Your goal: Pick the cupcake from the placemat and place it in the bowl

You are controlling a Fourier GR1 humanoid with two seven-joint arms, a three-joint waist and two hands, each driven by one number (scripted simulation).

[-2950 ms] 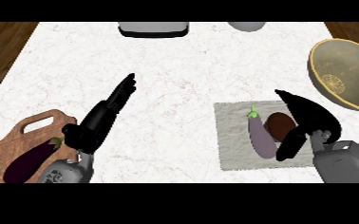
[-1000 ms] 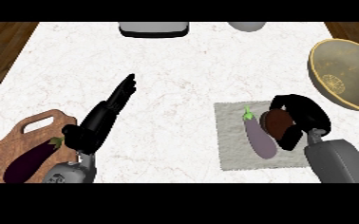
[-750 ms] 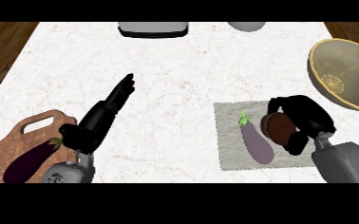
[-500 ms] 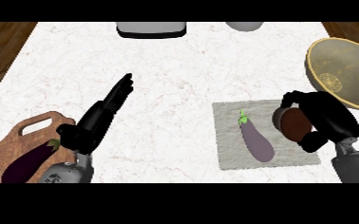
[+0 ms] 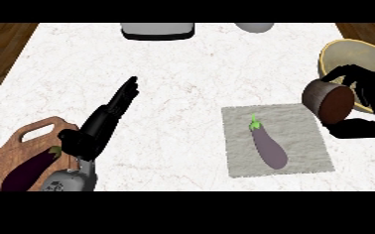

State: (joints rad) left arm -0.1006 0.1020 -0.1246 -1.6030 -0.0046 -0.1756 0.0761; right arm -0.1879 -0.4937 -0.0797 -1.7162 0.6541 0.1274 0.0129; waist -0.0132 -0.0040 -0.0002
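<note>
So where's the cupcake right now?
In the head view, the cupcake is at the right side, held in the right hand, above the placemat's right edge and just beside the bowl.

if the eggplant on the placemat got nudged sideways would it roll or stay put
The eggplant would probably roll a little: it looks rounded and smooth. Its curved, tapering body, wider at the far-from-stem end, would likely make it veer in an arc instead of rolling straight. The placemat looks textured, like cloth, so it may slow the roll and could shift or bunch under a push.
</note>
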